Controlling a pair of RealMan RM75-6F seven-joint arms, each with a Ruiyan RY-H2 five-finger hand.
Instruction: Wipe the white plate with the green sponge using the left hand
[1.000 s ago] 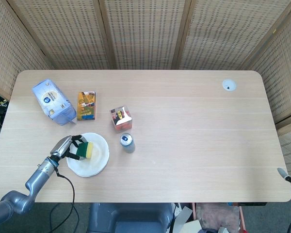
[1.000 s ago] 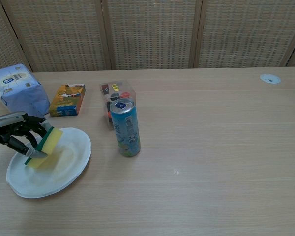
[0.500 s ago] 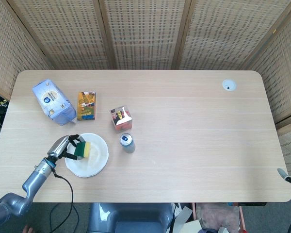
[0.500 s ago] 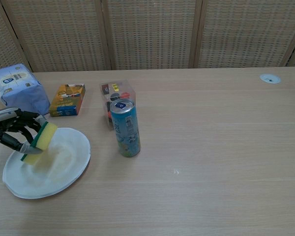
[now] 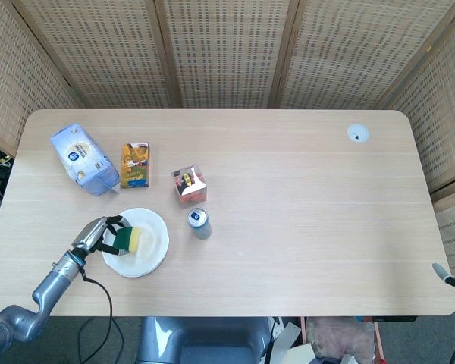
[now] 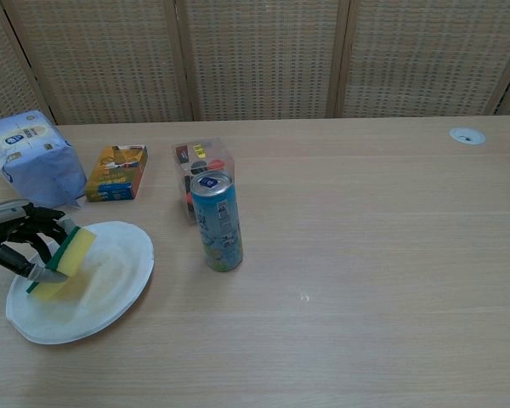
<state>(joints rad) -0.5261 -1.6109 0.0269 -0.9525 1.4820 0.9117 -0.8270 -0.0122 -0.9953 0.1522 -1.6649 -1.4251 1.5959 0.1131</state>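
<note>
The white plate (image 5: 148,246) (image 6: 110,280) lies near the table's front left. My left hand (image 5: 97,236) (image 6: 17,242) grips the green and yellow sponge (image 5: 127,240) (image 6: 66,262) and presses it on the plate's left part, yellow face toward the plate's middle. The arm reaches in from the lower left. At the head view's lower right edge only a grey-tipped finger (image 5: 443,272) of the right hand shows; the rest of the right hand is out of sight.
A blue can (image 5: 198,222) (image 6: 216,220) stands just right of the plate. Behind it sit a clear box with red contents (image 5: 189,184) (image 6: 199,170), an orange carton (image 5: 135,164) (image 6: 117,172) and a blue tissue pack (image 5: 84,158) (image 6: 32,157). A round cable port (image 5: 357,133) is at the far right.
My left hand has drawn the sponge leftward and toward me across the plate. The plate has shifted slightly left with it.
</note>
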